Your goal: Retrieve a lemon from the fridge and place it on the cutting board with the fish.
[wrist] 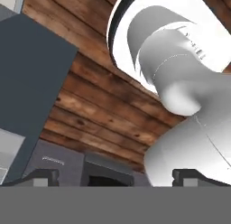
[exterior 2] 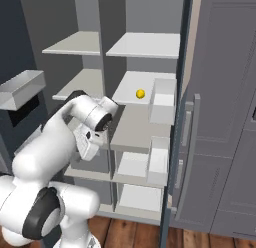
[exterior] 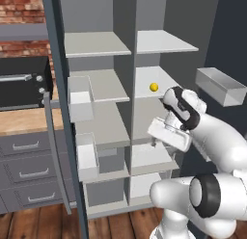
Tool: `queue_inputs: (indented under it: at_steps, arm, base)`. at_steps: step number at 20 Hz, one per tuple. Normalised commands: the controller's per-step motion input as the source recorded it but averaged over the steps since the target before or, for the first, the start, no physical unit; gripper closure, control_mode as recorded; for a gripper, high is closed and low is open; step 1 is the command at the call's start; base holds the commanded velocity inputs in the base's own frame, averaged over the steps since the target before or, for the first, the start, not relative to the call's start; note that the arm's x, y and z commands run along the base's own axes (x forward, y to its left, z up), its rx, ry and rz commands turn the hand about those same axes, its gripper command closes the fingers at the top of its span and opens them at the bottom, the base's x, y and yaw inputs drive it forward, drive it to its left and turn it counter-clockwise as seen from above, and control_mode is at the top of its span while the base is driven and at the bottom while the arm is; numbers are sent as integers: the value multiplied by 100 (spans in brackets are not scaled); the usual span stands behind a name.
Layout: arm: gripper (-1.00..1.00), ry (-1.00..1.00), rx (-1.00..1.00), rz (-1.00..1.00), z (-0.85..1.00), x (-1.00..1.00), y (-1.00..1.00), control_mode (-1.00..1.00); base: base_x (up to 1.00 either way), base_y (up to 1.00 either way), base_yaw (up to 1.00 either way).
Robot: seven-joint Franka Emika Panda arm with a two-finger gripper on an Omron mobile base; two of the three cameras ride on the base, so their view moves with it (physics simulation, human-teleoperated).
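A: Quick look at the fridge (exterior: 96, 21). Both doors swung open, light grey shelves bare except one spot. Lemon (exterior: 154, 87) sitting on the second shelf from the top, right-hand column, roughly mid-shelf and a bit back from the front edge. Round, so no long axis to line up with.

B: Yep, same from the other side, lemon (exterior 2: 141, 94) on that shelf, near the inner divider. End effector (exterior: 166, 131) hanging lower, about level with the shelf below, just in front of the shelf edges. So lemon lies up and further in from it.

A: Pointing the wrong way too. Hand view looking down at the wooden floor (wrist: 94, 105) and a corner of a dark door panel, nowhere near the shelf. Needs a lift and a turn inward before any reach, probably.

B: Finger tips (wrist: 43, 178) set wide apart at the bottom of the hand view, nothing between them.

A: In the way: front lip of the lemon's shelf, the centre divider (exterior: 135, 55), and the door bins (exterior 2: 162, 99) on the right door hanging close to that shelf's outer end. Tight-ish slot, could clip the shelf edge on the way up.

B: Black oven (exterior: 24, 81) off on the worktop (exterior: 21, 121) to the left, well apart.
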Motion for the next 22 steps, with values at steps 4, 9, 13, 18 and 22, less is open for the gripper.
queue_inputs:
  at_steps: [4, 9, 13, 18, 22]
  arm:
    - [-100, -13, -75, 4, -37, -8, 2, -100]
    - [-100, -38, -50, 15, -12, -32, 0, -100]
    - [-100, -35, -12, 65, 6, -38, -3, -100]
    - [-100, -12, -22, 77, 0, -25, -3, -100]
    - [-100, -2, -10, 56, 25, -2, -16, -100]
  base:
    - [0, 0, 0]
    - [0, 0, 0]
    - [0, 0, 0]
    - [0, 0, 0]
    - [0, 0, 0]
